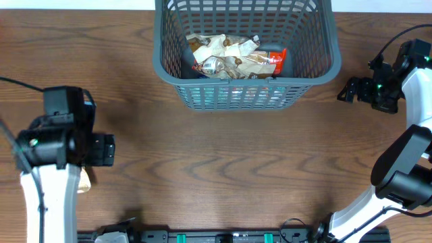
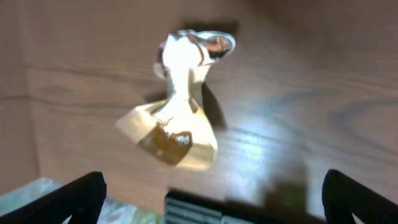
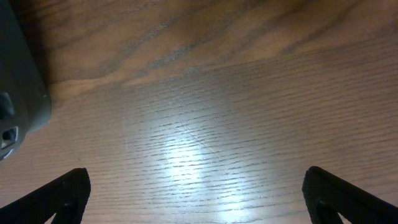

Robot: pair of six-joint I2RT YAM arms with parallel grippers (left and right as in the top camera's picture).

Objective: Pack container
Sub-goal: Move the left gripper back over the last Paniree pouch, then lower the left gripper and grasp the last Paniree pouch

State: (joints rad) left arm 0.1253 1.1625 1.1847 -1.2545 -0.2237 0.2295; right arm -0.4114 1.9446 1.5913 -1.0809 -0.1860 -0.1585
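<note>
The dark grey-blue lattice basket stands at the back centre and holds several snack packets. A tan snack packet with a shiny twisted end lies on the table in the left wrist view, ahead of my left gripper, which is open and empty. In the overhead view this packet shows only partly, under the left arm. My right gripper is open and empty over bare wood to the right of the basket; it also shows in the overhead view.
A black rail runs along the table's front edge. Another shiny packet lies at that edge, front left, and also shows in the left wrist view.
</note>
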